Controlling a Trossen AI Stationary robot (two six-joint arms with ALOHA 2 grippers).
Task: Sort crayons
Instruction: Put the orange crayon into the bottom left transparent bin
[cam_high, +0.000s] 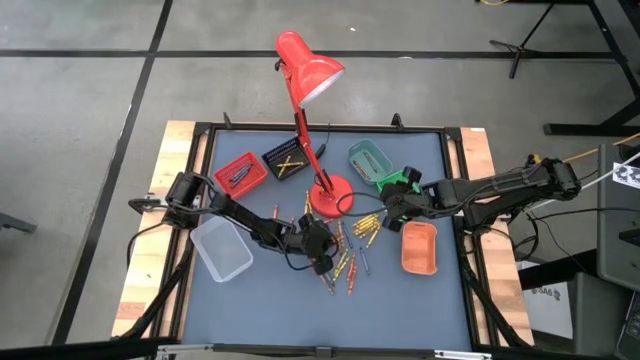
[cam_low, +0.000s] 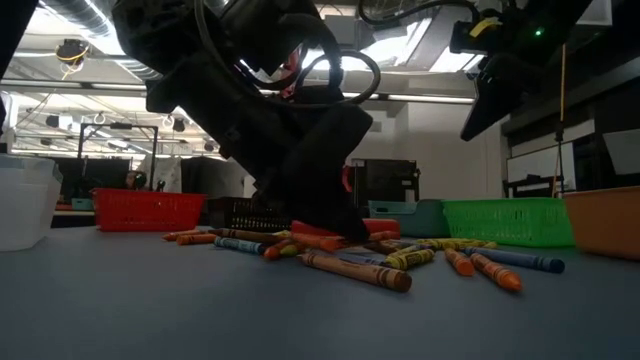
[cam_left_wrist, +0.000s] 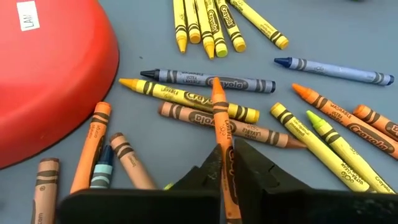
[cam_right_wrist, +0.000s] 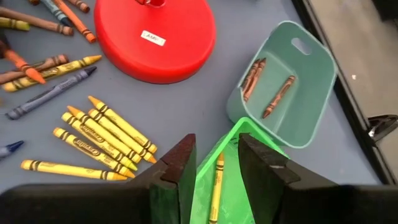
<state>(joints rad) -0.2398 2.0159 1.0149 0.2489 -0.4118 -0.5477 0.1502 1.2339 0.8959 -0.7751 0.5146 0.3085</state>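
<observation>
Many crayons (cam_high: 350, 250) lie scattered on the blue-grey mat in front of the red lamp base (cam_high: 330, 197). My left gripper (cam_left_wrist: 227, 171) is down among them, shut on an orange crayon (cam_left_wrist: 219, 112); in the low view it (cam_low: 335, 225) reaches the mat. My right gripper (cam_right_wrist: 217, 168) hangs open above the green tray (cam_right_wrist: 233, 155), touching nothing; a yellow crayon (cam_right_wrist: 216, 186) lies in that tray. A row of yellow crayons (cam_right_wrist: 106, 134) lies beside it. My left gripper pinches the orange crayon's wrapped rear part (cam_left_wrist: 226, 155) between its two fingers (cam_left_wrist: 255, 168). The fingers slant down from the table's left, and the crayon runs on ahead of them. Its front part lies across a yellow crayon (cam_left_wrist: 186, 99) and a brown one (cam_left_wrist: 186, 115); the tip (cam_left_wrist: 216, 84) reaches a grey-blue one.
Around the mat stand a red tray (cam_high: 240, 173), a black tray (cam_high: 284, 160), a teal tray (cam_right_wrist: 292, 81) holding brown crayons, an orange tray (cam_high: 419, 247) and a clear tray (cam_high: 222, 248). The red lamp (cam_high: 310, 70) rises mid-table.
</observation>
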